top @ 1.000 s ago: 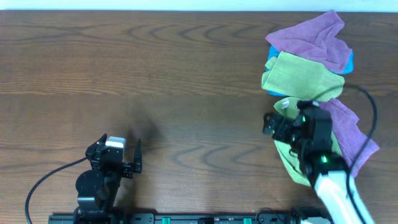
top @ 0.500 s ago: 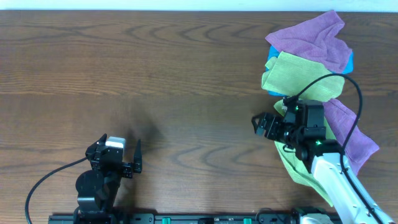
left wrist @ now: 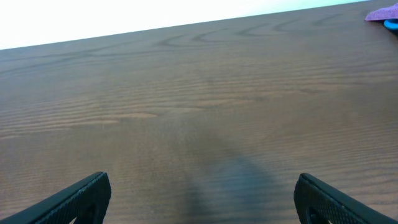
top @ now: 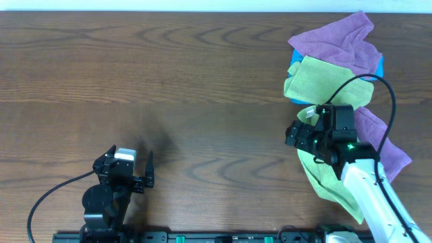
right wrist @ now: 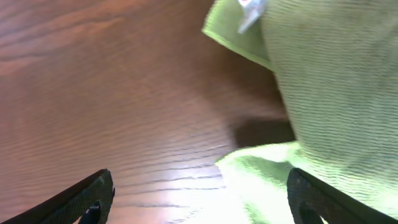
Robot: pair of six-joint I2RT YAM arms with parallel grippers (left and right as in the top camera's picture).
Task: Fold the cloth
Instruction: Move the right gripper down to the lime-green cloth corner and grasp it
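the cloth point(top: 322, 181), bright lime green, is found near the right end of the counter point(top: 175, 81), towards the front edge, rumpled and partly hidden under the right arm. in the right wrist view its weave point(right wrist: 329, 87) fills the right side, a small white tag point(right wrist: 249, 11) is seen at one corner at the top, and a brightly lit fold lies at the bottom. whether that fold is touched cannot be told.

the right gripper point(top: 298, 135) is held over the cloth's left edge, pointing towards the left end of the counter. in the wrist view its fingers point(right wrist: 87, 196) are spread wide and nothing is clamped between them.

behind the cloth, a duller yellow-green cloth point(top: 327, 84) is laid, partly over a purple cloth point(top: 337, 40) at the back right corner, with something blue point(top: 295, 65) showing beneath. a second purple cloth point(top: 386, 145) is spread by the right edge.

the left gripper point(top: 131, 167) is parked near the front edge towards the left end, its fingers point(left wrist: 84, 196) wide apart over bare wood, with nothing held.
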